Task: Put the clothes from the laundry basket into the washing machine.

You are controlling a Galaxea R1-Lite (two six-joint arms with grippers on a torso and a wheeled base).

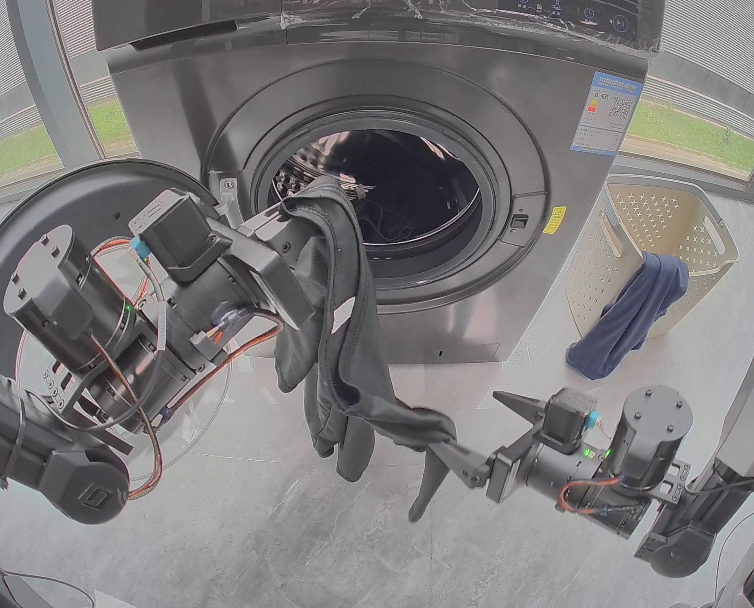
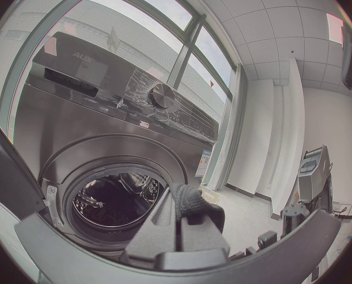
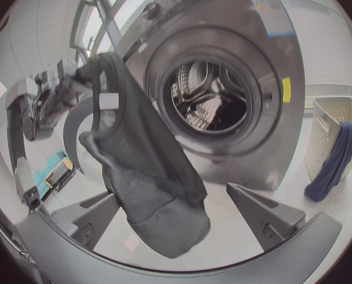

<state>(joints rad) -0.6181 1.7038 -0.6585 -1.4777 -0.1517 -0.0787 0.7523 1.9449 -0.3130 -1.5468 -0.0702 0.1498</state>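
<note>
Dark grey cloth, a sports garment (image 1: 343, 331) with a mesh part, hangs from the left gripper (image 1: 296, 213), whose fingers are pressed together on its upper edge. This gripper is just at the left rim of the drum opening (image 1: 402, 187) of the washing machine (image 1: 182, 103), so the left arm is the nearer one to the drum. The long axis of the garment runs downward from the grip. Its lower end trails to the right, below the level of the opening, and lies over one finger of the right gripper (image 1: 470, 422). The fingers of that gripper stand apart and do not pinch the cloth.

I judge that the coming move depends on this: the opening lies ahead and to the right of the held edge, while most of the cloth hangs under the rim, so the low end must be lifted or it may catch outside.

A blue garment (image 1: 634, 314) hangs over the edge of the laundry basket (image 1: 715, 238) down to the floor.
</note>
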